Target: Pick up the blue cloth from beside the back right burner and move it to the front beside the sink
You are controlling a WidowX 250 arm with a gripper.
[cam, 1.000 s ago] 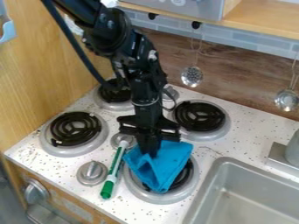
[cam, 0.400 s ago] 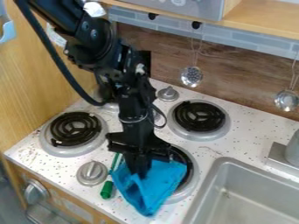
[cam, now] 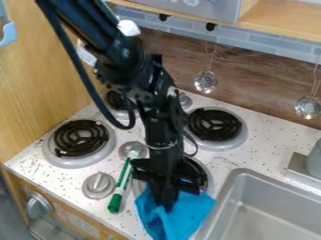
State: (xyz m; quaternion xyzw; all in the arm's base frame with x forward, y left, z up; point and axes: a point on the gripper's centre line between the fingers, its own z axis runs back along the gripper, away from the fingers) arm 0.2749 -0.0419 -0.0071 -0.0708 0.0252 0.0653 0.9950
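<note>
cloth, blue, is pinched in my tool, its upper part bunched at the fingertips and its lower part spread below. it lies at the front of the stove top, before the near burner and just beside the sink. i cannot tell how much of its weight the surface bears. i judge the step in hand to be positioning the gripped cloth. the next move calls for steady pinch pressure, a low, level path, and clearance from the green-capped marker and the sink rim.
</note>
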